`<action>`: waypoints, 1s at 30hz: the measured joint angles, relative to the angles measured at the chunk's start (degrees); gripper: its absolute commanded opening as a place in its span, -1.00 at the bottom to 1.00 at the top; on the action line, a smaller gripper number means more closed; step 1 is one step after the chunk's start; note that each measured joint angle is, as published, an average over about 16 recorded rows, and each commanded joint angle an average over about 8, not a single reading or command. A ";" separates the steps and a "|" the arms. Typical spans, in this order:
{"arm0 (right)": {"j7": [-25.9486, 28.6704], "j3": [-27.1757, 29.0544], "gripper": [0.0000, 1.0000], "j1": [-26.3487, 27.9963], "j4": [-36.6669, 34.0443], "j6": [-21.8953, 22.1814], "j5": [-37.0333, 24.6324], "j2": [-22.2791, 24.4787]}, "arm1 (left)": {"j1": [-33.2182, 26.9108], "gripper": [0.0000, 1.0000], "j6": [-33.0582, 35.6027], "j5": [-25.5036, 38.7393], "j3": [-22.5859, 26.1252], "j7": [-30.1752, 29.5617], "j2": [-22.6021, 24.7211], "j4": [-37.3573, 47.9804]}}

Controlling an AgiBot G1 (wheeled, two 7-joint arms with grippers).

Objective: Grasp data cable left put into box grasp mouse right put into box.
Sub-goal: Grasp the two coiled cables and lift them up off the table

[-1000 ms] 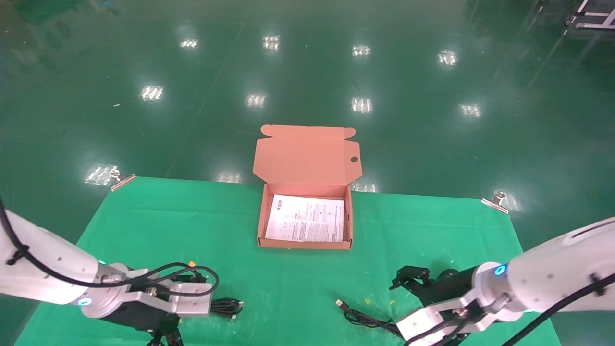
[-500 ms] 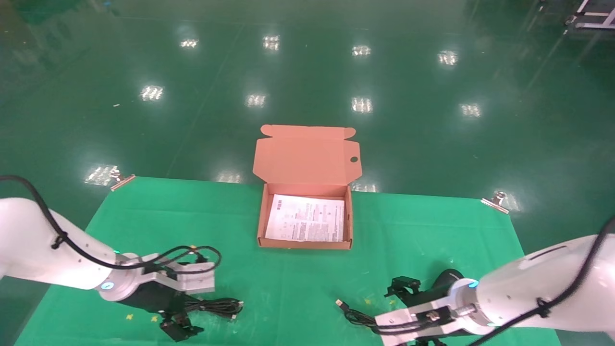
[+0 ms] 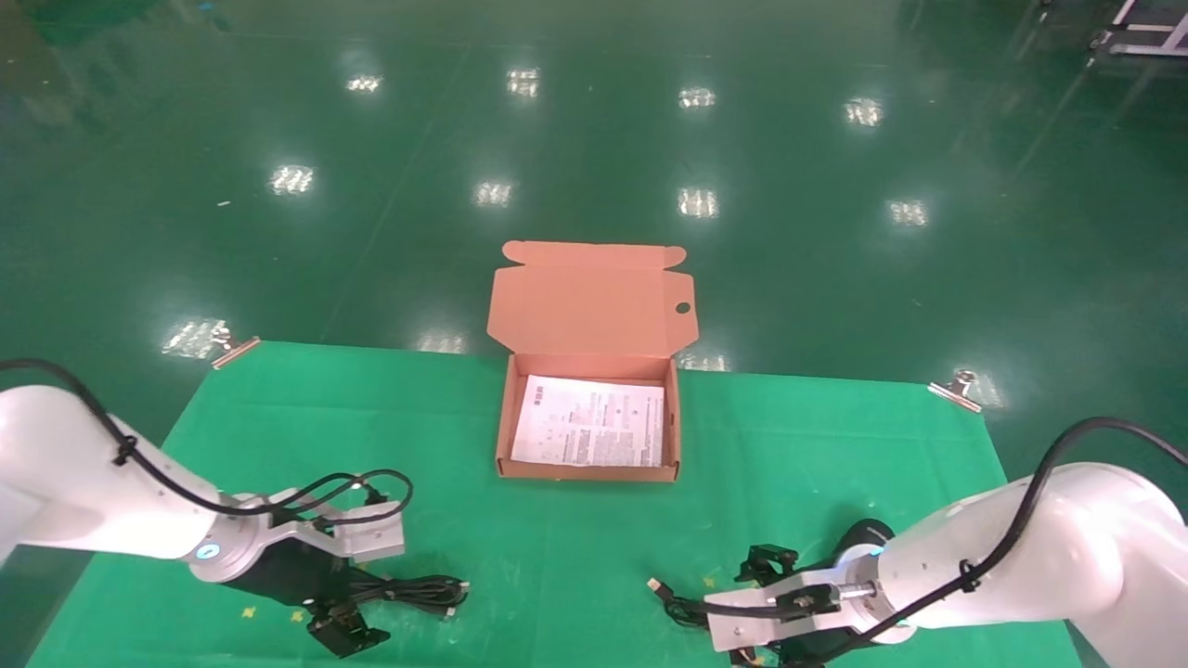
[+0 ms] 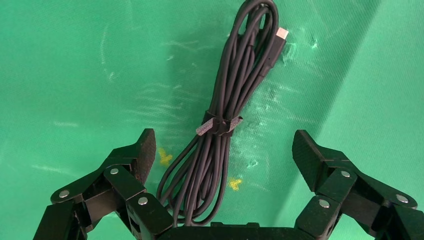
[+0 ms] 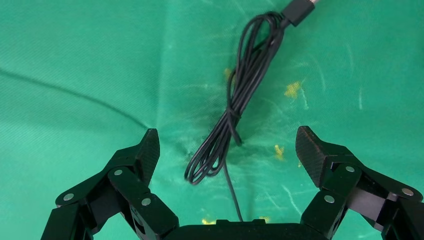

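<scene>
Near the worktop's front-left corner, our left gripper (image 4: 222, 150) hangs spread wide around the data cable (image 4: 227, 120), untouched. Front right, our right gripper (image 5: 227, 150) spreads over the mouse's cord (image 5: 235, 105).

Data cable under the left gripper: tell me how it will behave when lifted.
The data cable is thin and looped, so it will probably sag and flop. A strap binds its middle, so the loops should likely stay together. The open left gripper straddles it; the plug end may dangle and could catch on the box wall.
</scene>
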 measured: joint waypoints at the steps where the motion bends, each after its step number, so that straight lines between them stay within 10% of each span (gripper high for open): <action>1: 0.00 -0.01 -0.03 -0.07 -0.50 0.38 -0.17 -0.26 | -0.13 0.62 -0.22 -0.16 -0.11 0.41 0.17 0.86; 5: 0.02 0.00 -1.00 -0.31 -1.88 1.63 -0.66 -1.01 | -0.55 -0.38 -0.92 -0.73 -0.53 1.51 0.61 3.38; 8: -0.04 0.04 -1.00 -0.43 -2.39 2.17 -0.81 -1.29 | -0.75 -1.00 -1.23 -0.96 -0.70 2.00 0.73 4.33; 30: 0.10 0.03 -1.00 -0.29 -1.99 1.67 -0.64 -1.12 | -0.58 -1.00 -0.97 -0.71 -0.52 1.83 0.65 3.27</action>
